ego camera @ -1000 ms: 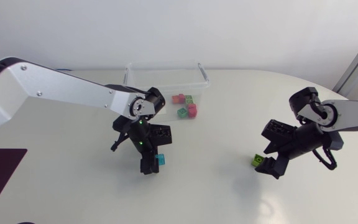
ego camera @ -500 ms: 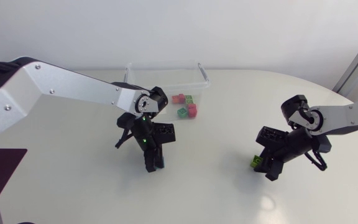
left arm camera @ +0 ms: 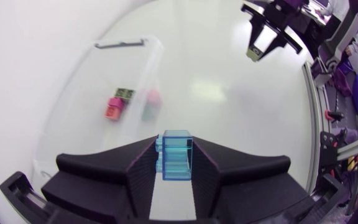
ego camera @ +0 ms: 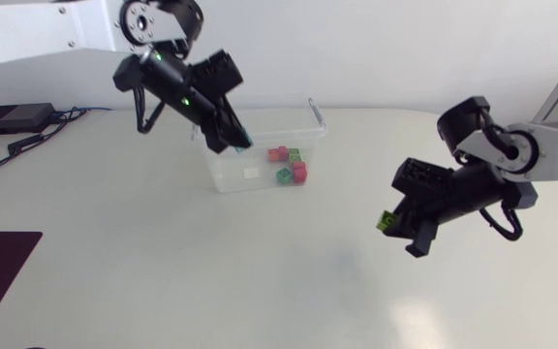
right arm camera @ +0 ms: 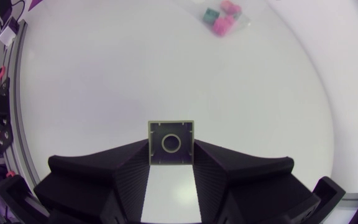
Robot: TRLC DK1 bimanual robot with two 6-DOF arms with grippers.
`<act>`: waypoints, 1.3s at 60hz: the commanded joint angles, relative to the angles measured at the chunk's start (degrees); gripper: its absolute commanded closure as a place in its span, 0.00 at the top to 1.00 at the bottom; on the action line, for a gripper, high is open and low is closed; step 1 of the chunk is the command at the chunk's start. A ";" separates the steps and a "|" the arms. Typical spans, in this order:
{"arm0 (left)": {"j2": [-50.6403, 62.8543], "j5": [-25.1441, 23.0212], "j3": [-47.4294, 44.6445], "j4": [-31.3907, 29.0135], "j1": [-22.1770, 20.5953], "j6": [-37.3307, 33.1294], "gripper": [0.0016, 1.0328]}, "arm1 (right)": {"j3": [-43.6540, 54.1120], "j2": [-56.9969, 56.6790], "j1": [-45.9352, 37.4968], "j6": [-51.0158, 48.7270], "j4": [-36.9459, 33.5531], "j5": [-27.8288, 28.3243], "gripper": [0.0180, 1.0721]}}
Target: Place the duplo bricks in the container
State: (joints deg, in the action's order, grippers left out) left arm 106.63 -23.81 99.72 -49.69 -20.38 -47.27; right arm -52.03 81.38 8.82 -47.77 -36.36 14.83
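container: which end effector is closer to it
Left. The left end effector, shut on a blue brick, is by the rim of the container; the right end effector, holding a green brick, hangs over the table well aside.

Clear plastic container point(ego camera: 223, 173); translucent glossy blue brick point(left arm camera: 176, 155); matt white table point(ego camera: 211, 281).

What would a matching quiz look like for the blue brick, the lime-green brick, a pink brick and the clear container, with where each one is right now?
Things: 1 translucent blue duplo brick; 2 lime-green duplo brick; 3 pink duplo brick; 4 clear plastic container.
Places: A inside the container; B in the right gripper; C on the white table; D in the left gripper.
Pairs: 1-D, 2-B, 3-A, 4-C.
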 commanded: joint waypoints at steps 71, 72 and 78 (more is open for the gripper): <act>-33.33 18.19 -24.22 23.41 11.15 33.91 0.96 | -69.35 43.42 14.56 20.52 3.93 -6.83 0.96; -34.12 18.63 -24.93 23.32 11.50 34.52 0.96 | -69.79 43.77 14.56 20.70 3.84 -7.10 0.96; -40.27 25.13 -30.11 23.32 11.94 34.70 0.96 | -68.99 42.45 14.56 23.42 5.16 -9.47 0.96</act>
State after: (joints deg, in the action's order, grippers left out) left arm 70.83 -1.39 73.65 -25.93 -9.13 -14.59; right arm -120.31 124.09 22.96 -27.16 -31.92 6.92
